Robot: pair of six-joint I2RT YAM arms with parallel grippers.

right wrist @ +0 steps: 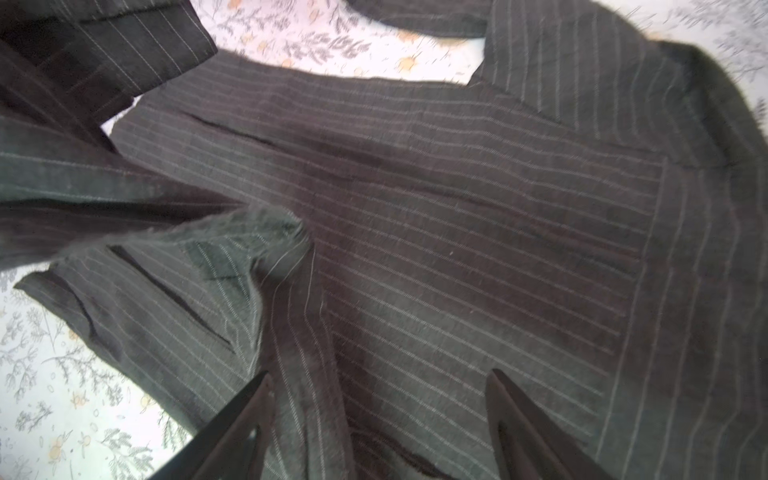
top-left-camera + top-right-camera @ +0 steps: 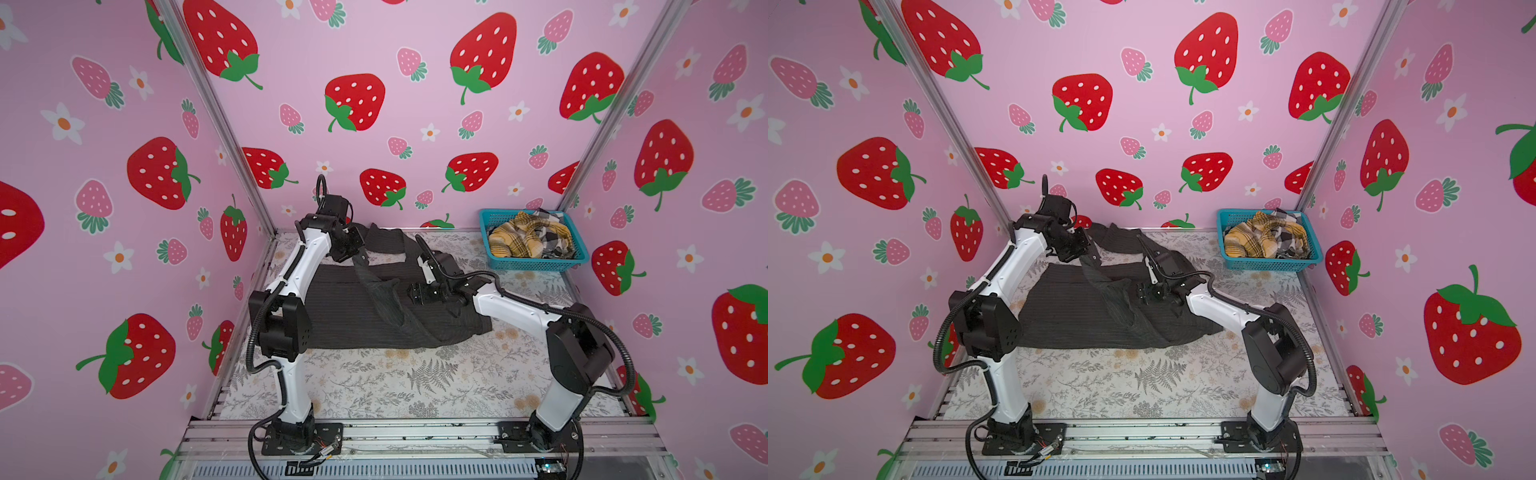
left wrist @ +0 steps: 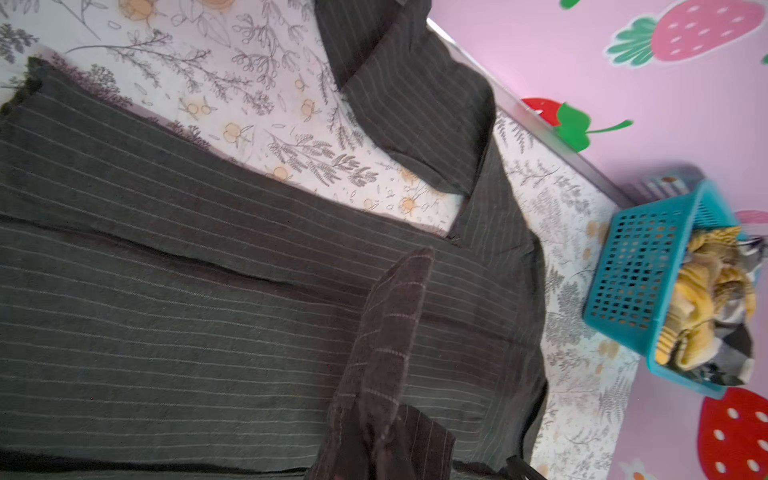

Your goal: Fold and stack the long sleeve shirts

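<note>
Well to the left of the teal basket (image 2: 536, 262), the left gripper (image 2: 360, 258) is clamped tight on a sleeve (image 2: 380, 291) of the charcoal pinstripe shirt (image 2: 353, 324). It holds the sleeve up so the cloth hangs in a slack strip down to the garment's body. In the left wrist view this sleeve drapes over the fingers and hides them. The shirt lies spread on the floral table cover (image 2: 374, 386), left of the basket, near it but not touching. Between the lifted sleeve and the basket, the right gripper (image 1: 379, 371) hovers low over the shirt, its jaws spread wide with a ridge of cloth between them, released and gripping nothing. In the basket a mustard plaid shirt (image 2: 515, 243) and a black-white check shirt (image 2: 555, 243) lie crumpled together
</note>
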